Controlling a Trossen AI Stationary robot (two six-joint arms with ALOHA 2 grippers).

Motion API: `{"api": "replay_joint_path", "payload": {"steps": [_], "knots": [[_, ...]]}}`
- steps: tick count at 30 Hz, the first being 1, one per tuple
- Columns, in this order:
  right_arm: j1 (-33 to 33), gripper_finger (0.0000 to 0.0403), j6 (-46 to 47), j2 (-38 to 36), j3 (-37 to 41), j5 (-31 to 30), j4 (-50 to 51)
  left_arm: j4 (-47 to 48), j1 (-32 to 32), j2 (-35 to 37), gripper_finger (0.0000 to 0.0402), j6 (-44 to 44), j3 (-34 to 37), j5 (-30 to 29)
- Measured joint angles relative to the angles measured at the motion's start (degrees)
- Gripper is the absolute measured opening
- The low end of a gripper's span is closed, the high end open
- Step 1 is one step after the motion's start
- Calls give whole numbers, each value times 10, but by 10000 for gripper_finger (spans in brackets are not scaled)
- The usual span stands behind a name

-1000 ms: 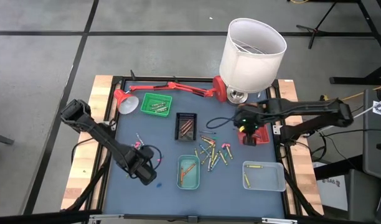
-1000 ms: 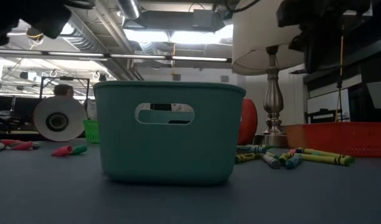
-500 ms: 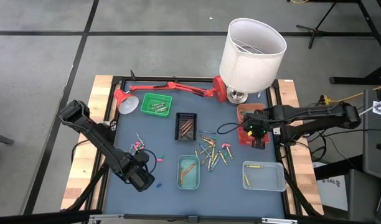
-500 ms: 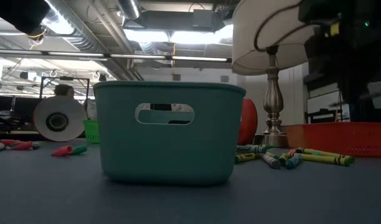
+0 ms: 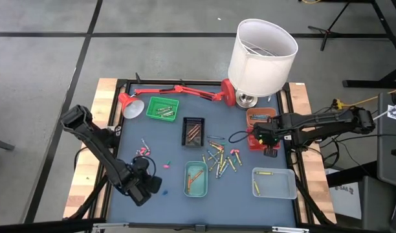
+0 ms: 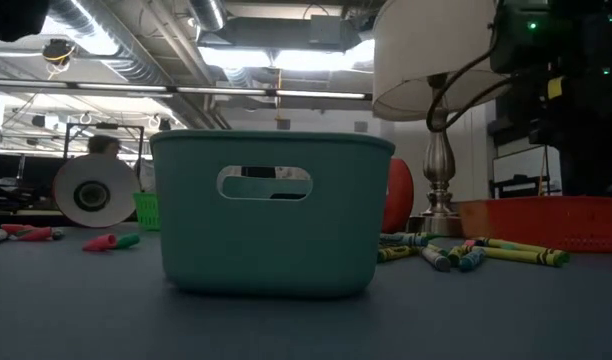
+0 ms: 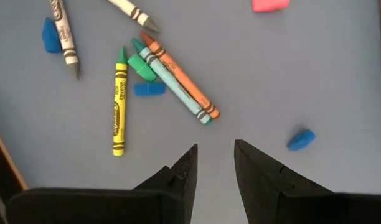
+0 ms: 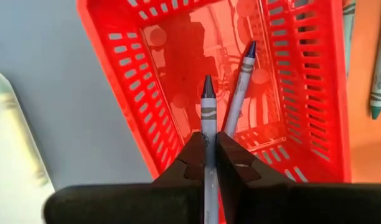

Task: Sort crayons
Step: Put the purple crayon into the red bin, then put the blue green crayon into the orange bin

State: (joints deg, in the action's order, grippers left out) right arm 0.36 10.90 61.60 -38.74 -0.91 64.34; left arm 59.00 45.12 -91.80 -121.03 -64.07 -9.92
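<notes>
I see the red tray (image 8: 178, 56) directly below my right gripper (image 8: 208, 163), which pinches a grey crayon (image 8: 207, 118) about level over it. The left gripper (image 7: 214, 163) hangs parted, empty, above loose crayons (image 7: 172, 74). Risk: released, the crayon may bounce out.

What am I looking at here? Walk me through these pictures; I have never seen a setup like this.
Two robot arms are sorting crayons at a table. The overhead picture shows everything: small trays, a loose pile of crayons, a red desk lamp and a white-shaded lamp. The table-level picture looks across the surface, straight at the teal tray. The other two come from cameras on the wrists. The right end effector is shut on a grey crayon above the red tray, where another one already lies. The left end effector hangs open and empty over scattered crayons near the table's left front.
</notes>
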Motion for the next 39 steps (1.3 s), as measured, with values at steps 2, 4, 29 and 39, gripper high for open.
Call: {"api": "replay_joint_path", "payload": {"steps": [2,4,29,39], "knots": [[0,15,0,0,0,0,0,1,0,-7,89,-20,0,0],[0,15,0,0,0,0,0,2,0,-18,89,-38,0,2],[0,49,9,0,0,5,1,4,-12,-120,89,-95,0,8],[0,146,9,0,0,-1,1,3,-12,-140,89,-108,0,9]]}}
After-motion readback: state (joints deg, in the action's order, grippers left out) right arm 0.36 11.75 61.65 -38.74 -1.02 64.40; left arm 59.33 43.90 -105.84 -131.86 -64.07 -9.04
